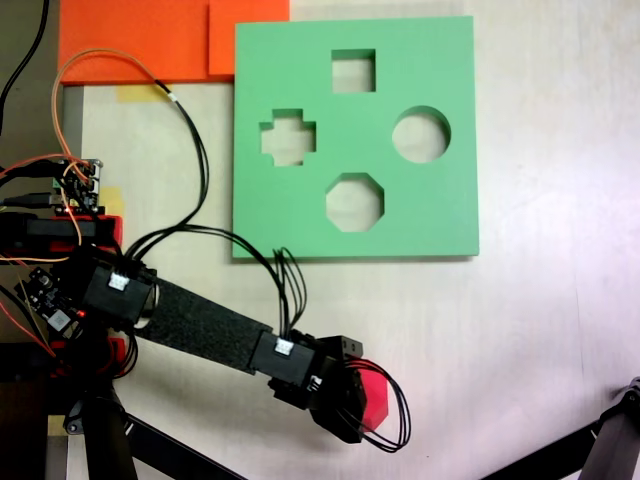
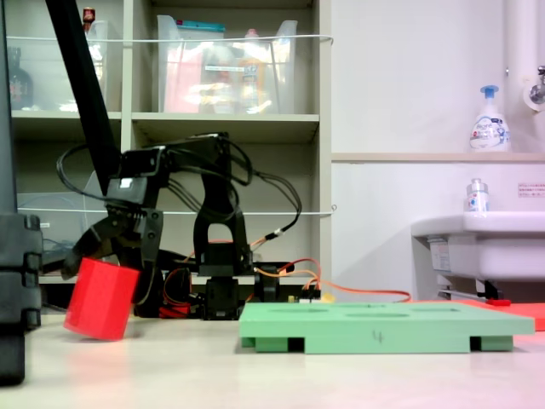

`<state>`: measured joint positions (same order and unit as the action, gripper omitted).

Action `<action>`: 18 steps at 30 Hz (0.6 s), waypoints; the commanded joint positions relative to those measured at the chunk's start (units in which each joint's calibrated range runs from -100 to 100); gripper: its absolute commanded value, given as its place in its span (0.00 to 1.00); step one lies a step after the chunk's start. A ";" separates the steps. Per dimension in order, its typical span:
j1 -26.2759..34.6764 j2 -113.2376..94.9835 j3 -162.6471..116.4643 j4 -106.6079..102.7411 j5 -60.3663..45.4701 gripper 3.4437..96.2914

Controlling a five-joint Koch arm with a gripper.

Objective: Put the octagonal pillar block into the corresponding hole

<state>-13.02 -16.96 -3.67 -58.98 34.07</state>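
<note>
Jaws pinch the tilted octagonal pillar block, seemingly just off the table, while the corresponding hole sits vacant.

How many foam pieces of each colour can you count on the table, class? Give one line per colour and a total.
Green: 1, the green board with four cutouts
Red: 1, the red block, tilted in the gripper
Orange: 2, the overlapping orange sheets at the board's corner
Total: 4
</note>
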 commanded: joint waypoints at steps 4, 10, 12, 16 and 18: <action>-0.39 -8.18 -0.61 -3.85 -0.44 0.34; -0.39 -14.04 -0.61 -5.77 -0.44 0.34; -0.39 -16.14 -0.31 -6.93 -0.44 0.34; -0.39 -19.21 0.58 -9.05 -0.34 0.34; -0.39 -19.63 0.98 -10.11 -0.29 0.34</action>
<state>-13.41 -33.11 -5.54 -68.58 34.02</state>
